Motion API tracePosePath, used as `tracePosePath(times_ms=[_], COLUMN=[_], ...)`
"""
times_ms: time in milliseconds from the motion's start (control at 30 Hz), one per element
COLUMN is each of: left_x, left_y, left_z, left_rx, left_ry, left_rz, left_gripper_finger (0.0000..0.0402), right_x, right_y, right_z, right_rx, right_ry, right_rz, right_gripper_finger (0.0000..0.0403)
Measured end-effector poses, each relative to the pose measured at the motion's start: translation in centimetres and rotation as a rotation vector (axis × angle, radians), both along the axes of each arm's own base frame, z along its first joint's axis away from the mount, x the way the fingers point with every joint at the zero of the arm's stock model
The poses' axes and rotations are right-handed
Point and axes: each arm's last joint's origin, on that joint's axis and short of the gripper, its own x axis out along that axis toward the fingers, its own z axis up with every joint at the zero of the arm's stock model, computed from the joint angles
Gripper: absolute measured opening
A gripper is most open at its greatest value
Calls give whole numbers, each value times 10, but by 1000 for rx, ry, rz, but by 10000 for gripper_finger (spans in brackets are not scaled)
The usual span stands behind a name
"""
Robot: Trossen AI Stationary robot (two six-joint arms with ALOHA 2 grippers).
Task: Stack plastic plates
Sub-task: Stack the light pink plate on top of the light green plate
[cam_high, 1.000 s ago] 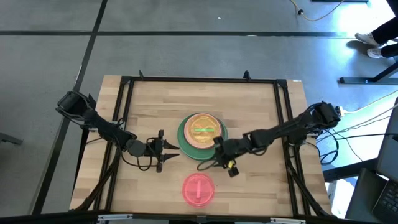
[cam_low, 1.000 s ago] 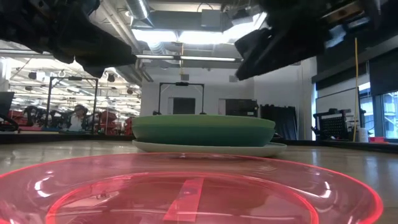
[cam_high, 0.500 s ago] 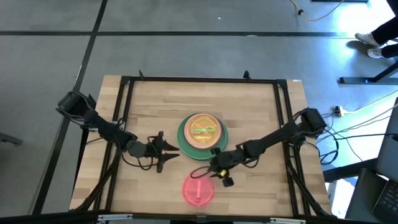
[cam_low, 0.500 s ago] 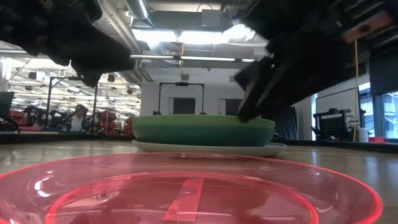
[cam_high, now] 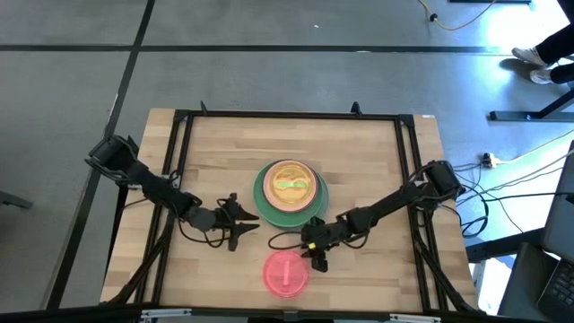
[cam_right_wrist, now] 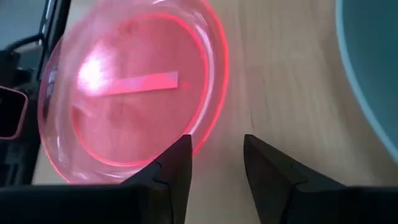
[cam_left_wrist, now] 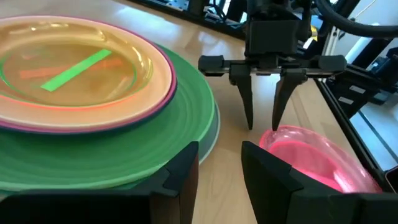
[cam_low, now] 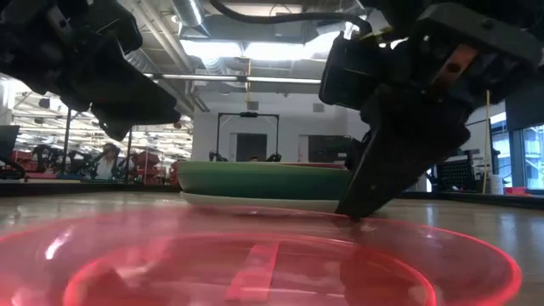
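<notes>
A stack of plates [cam_high: 289, 190] sits mid-table: a wide green plate on a pale one at the bottom, magenta and peach ones above it, and a clear orange plate with a green strip on top [cam_left_wrist: 74, 68]. A single clear pink plate [cam_high: 285, 274] lies flat near the table's near edge. My right gripper [cam_high: 314, 257] is open and points down at the pink plate's far right rim [cam_left_wrist: 273, 134]. My left gripper [cam_high: 247, 224] is open. It hovers level beside the stack's near left edge [cam_left_wrist: 186, 134] and touches nothing. My right gripper stands open over the pink plate's far right rim [cam_right_wrist: 208, 121], coming from above and pointing down. One fingertip [cam_low: 353, 212] reaches down to the rim. Whether it touches the rim, I cannot tell. The plate lies on the table.
A black frame rail [cam_high: 184, 161] runs around the tabletop. A dark cable [cam_high: 280, 239] loops above the wood between the stack and the pink plate. Bare wood lies on the far side [cam_high: 287, 139] and at both near corners.
My right gripper has moved from the stack's near right edge toward the table's near edge and down, to the pink plate's far rim.
</notes>
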Motion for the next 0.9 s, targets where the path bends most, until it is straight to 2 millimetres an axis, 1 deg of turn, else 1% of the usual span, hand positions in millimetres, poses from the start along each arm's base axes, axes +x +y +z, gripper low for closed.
tracePosePath(times_ms=[200,300,400,633,733,900], left_x=[0,0,0,0,0,0], left_y=[0,0,0,-1,0,0], left_z=[0,0,0,0,0,0], left_rx=[-4,-4,-4,-5,-4,-4], left_ry=[0,0,0,-3,-2,-1], left_rz=[-1,-2,-3,-3,-1,-1], left_gripper_finger=[115,115,115,115,115,115], right_x=[-1,-3,-4,-1,-1,-1], right_y=[8,13,15,15,15,14], right_z=[2,-1,-5,-9,-11,-12], right_rx=[51,44,23,64,63,48], right_ry=[-10,-9,-7,9,12,12], right_rz=[-24,-41,-60,-98,-104,-102], right_gripper_finger=[138,138,138,137,119,51])
